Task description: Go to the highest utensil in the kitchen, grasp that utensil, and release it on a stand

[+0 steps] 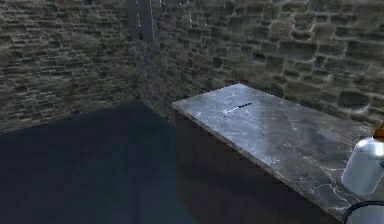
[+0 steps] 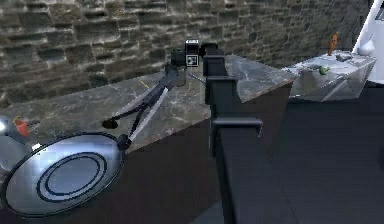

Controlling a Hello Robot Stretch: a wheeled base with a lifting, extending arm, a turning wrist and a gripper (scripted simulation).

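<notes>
Rough stone walls (image 1: 60, 60) meet in a corner at 12 o'clock in the forward view. A dark floor (image 1: 90, 165) lies at 8 o'clock; a grey marble-topped bench (image 1: 290, 135) runs toward 4 o'clock.

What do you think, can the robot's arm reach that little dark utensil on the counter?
Probably yes, from here. The arm stretches over the counter, where the utensil lies ahead, past the pan and bottle.

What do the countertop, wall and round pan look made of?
Countertop: polished grey stone, perhaps marble, by its veining and sheen. Wall: rough stone blocks, uneven joints. Pan: likely metal, shiny silver rim, darker centre.
</notes>
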